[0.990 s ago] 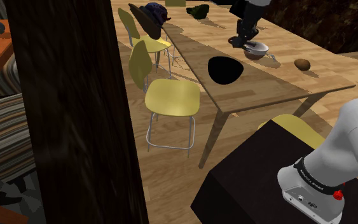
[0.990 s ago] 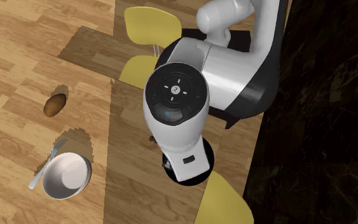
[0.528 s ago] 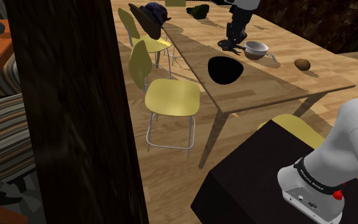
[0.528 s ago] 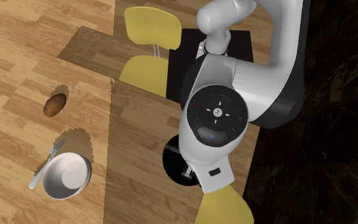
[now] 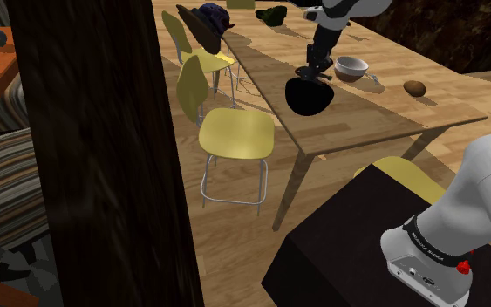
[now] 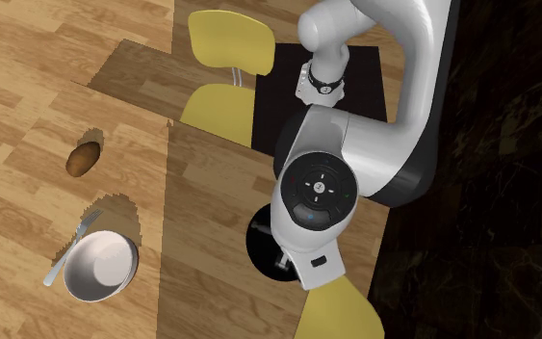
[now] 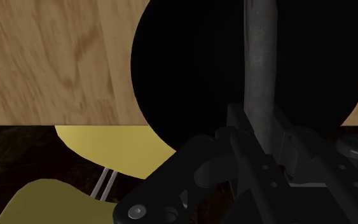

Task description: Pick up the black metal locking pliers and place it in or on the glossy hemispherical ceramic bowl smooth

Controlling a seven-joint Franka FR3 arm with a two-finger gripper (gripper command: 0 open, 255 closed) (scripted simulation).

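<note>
Now pliers (image 7: 258, 76) hanging over black bowl (image 5: 307, 98), clamped between fingers of gripper (image 5: 312, 71); whether touching bowl, cannot tell. Gripper having come lower from high up close by black bowl, where it was standing a second ago, carrying pliers along. Meaning: pick done, carry nearly finishing. Likely remaining: lowering a little, releasing pliers inside rim.

Shoulder view: behind stand (image 5: 339, 253), across table (image 5: 365, 122). Second exterior: overhead, straight down. Wrist: close. All share table.
</note>
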